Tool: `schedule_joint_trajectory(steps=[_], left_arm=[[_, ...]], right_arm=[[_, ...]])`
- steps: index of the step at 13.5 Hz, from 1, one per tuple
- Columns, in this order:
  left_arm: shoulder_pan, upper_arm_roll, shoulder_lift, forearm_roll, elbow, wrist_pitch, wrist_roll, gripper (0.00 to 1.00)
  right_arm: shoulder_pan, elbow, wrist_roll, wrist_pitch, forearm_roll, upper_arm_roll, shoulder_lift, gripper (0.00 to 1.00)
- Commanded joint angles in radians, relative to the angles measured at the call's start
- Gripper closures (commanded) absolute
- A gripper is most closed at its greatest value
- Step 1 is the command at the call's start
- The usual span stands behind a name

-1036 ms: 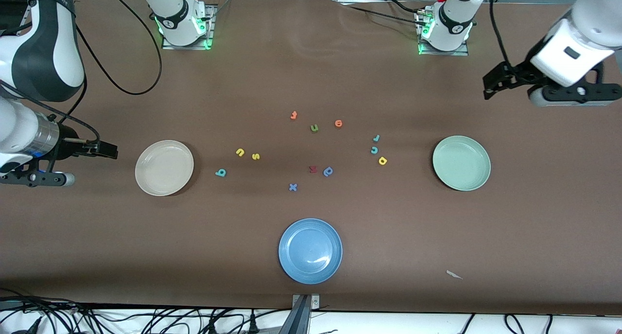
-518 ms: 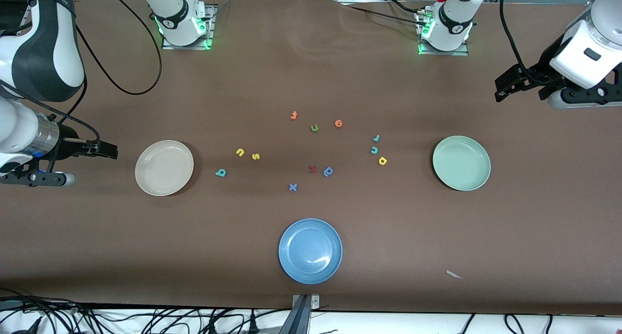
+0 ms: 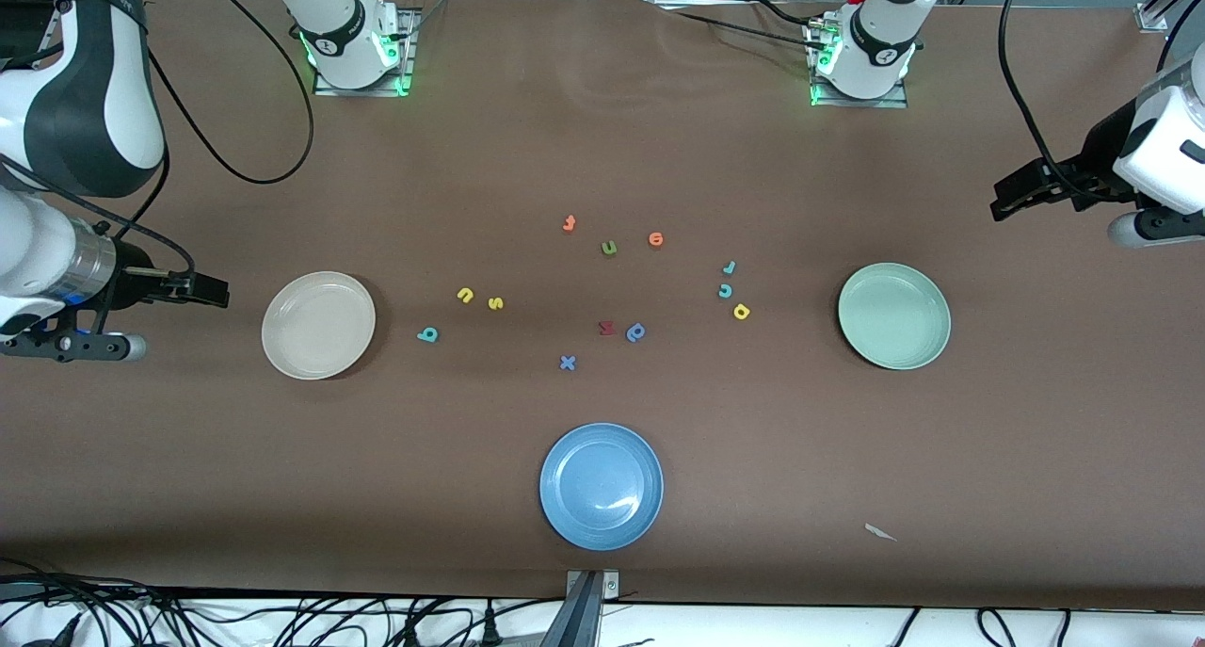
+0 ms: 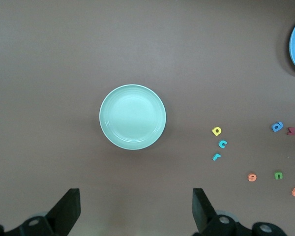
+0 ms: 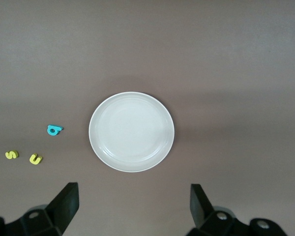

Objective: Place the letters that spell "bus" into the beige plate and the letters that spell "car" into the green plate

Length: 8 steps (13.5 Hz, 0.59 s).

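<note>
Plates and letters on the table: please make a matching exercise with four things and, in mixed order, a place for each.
Things:
1. beige plate
2. green plate
3. blue plate
4. teal "b"

Places:
A. nearest to the front camera
B. toward the left arm's end
C. on the table beside the beige plate
D. toward the right arm's end

Pairs: 1-D, 2-B, 3-A, 4-C

brown table [image 3: 602, 138], black cables [image 3: 282, 619] along its white edge

beige plate [image 3: 318, 325], green plate [image 3: 893, 315], blue plate [image 3: 601, 486].
</note>
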State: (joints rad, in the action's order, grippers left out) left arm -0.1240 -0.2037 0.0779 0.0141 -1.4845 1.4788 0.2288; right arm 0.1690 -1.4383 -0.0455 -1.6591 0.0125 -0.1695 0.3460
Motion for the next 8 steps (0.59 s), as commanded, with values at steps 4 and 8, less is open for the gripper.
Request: schedule_joint_trajectory(steps=[4, 8], left_arm=[[0.026, -0.003, 0.005, -0.005, 0.020, -0.008, -0.002, 0.00], [0.058, -0.014, 0.010, -0.003, 0.003, -0.011, 0.003, 0.00]], right_arm=[[-0.002, -0.045, -0.014, -0.011, -0.011, 0.002, 0.016, 0.00], [-0.008, -0.105, 0.003, -0.073, -0.009, 0.002, 0.053, 0.00]])
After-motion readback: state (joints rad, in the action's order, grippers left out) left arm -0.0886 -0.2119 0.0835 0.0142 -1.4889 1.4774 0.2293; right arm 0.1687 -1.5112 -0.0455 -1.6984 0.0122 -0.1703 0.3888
